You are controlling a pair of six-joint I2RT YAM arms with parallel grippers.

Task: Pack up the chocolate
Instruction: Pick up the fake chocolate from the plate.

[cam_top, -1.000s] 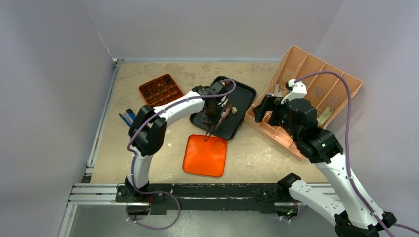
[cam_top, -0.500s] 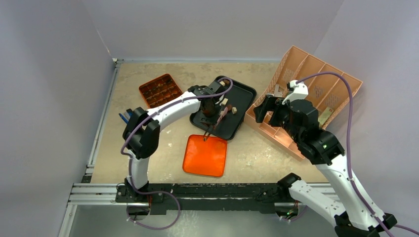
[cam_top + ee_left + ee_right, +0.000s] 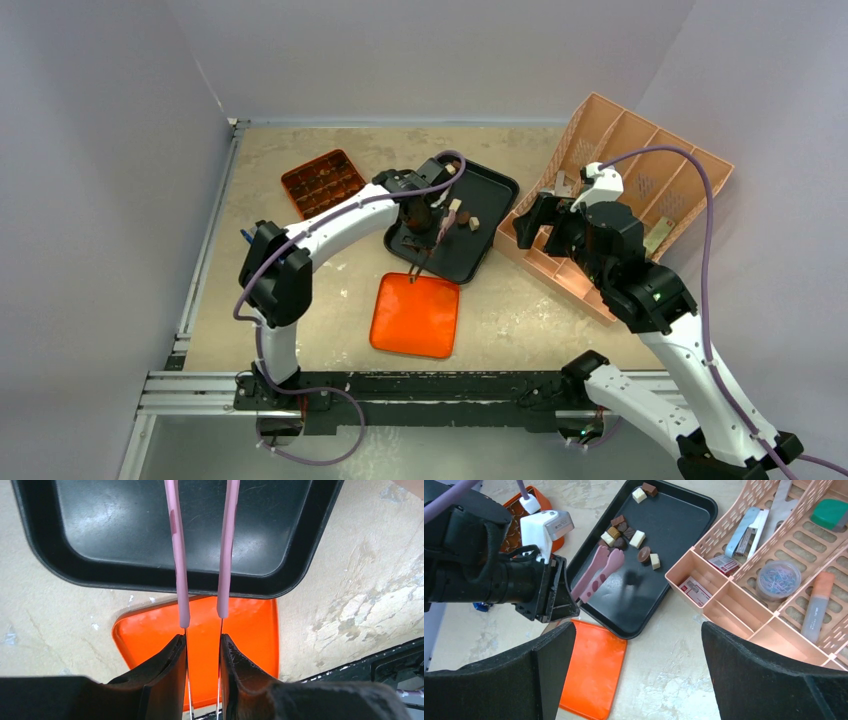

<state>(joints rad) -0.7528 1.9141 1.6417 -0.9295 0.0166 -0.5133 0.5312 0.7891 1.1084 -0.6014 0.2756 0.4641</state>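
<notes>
**A:** Where does the chocolate lie from the working fingers?

**B:** Straight ahead of them. The main cluster of brown and cream pieces sits on the black tray, just past the tips of the pink tweezers. A brown oval and a cream cube lie just to one side of the tips. Two more pieces sit well beyond, in the tray's far corner.

**A:** And who holds the tweezers?

**B:** The left gripper. It is clamped on their stem, and the two prongs run forward from between its fingers, over the orange lid and out across the tray. The prongs stand a little apart, and no piece shows between them.

**A:** So the tool's long axis already points at the cluster?

**B:** Near enough. I'd judge a short push forward along that line, then a squeeze, would do it.

**A:** What about the right gripper?

**B:** It is spread wide with nothing in it, high up. The chocolate is well ahead of and below its fingers, so the left is much nearer.

**A:** And the orange box?

**B:** It is off to the side of the left fingers, well apart from the tray.
</notes>
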